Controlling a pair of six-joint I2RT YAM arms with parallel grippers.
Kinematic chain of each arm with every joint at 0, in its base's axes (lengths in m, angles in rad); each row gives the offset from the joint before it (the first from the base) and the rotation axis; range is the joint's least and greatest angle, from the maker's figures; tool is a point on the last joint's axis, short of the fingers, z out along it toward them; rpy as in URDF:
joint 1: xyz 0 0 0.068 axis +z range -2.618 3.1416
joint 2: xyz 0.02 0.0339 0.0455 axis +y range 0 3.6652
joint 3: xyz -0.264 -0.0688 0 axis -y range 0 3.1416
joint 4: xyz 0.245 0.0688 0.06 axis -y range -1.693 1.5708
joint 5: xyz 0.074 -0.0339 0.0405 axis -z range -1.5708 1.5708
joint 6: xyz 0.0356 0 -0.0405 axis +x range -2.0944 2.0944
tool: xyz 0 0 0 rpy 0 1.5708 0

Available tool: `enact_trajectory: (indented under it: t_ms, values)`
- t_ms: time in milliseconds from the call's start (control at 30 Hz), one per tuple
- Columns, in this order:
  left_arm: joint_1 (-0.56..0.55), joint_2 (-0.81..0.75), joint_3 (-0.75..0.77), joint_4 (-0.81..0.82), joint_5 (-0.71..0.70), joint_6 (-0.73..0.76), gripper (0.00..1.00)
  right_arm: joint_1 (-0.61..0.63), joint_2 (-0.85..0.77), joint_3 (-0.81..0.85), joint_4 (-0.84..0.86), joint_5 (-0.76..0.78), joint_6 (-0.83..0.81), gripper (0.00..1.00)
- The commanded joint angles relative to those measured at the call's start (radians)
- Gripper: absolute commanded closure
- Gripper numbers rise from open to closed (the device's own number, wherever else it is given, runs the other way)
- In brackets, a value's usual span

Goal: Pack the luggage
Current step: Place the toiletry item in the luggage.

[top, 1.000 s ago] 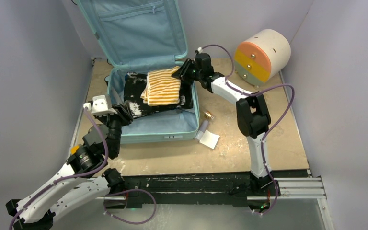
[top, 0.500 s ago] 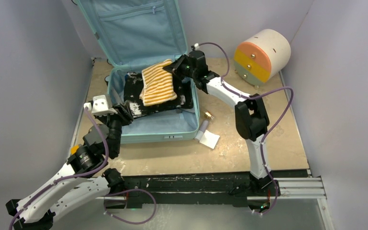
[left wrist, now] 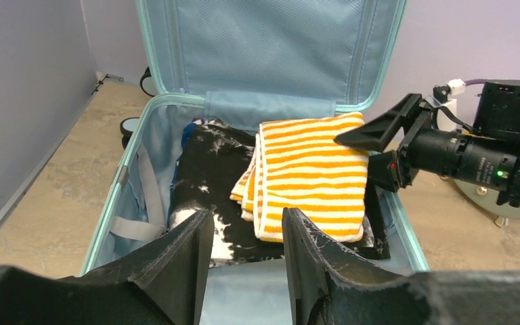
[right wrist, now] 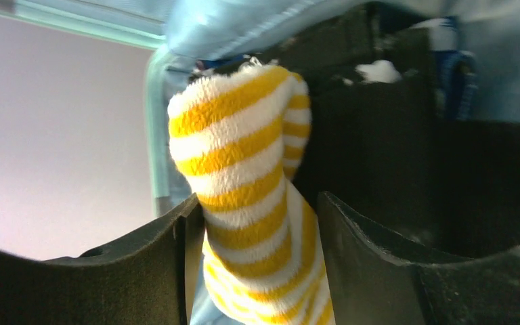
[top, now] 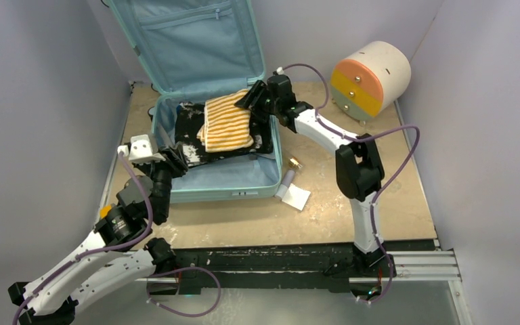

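The striped towel [left wrist: 311, 176] is fluffy terry cloth; the luggage [top: 189, 54] lining, smooth matt fabric; the tabletop [top: 325, 210], mottled, matt.

- Luggage [top: 210, 186]: one.
- Orange-and-white striped towel [top: 228, 123]: one, inside the luggage.
- Black garment [top: 189, 132] with white marks: one, inside the luggage, under the towel.
- Round drawer unit [top: 386, 64]: one, right of the luggage, with three drawer fronts.
- White card [top: 296, 198]: one, on the bench [top: 379, 189] just right of the luggage.
- Small brass-coloured part [top: 293, 162]: one, right of the luggage.
- Hands: two, the left hand [top: 176, 159] and the right hand [top: 249, 100].
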Motion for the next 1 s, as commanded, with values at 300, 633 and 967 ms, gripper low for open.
enact_trajectory:
  t_ms: [300,633,967]
  values:
    - [0.016,-0.010,0.014,0.012,0.024,-0.013,0.56,0.028,-0.249,0.018,-0.063,0.050,-0.280,0.44]
    - [0.019,0.001,0.014,0.011,0.018,-0.013,0.56,0.098,-0.098,-0.098,0.202,-0.277,-0.064,0.82]
    - [0.019,0.007,0.014,0.013,0.029,-0.011,0.56,0.087,0.035,-0.069,0.078,-0.261,-0.070,0.81]
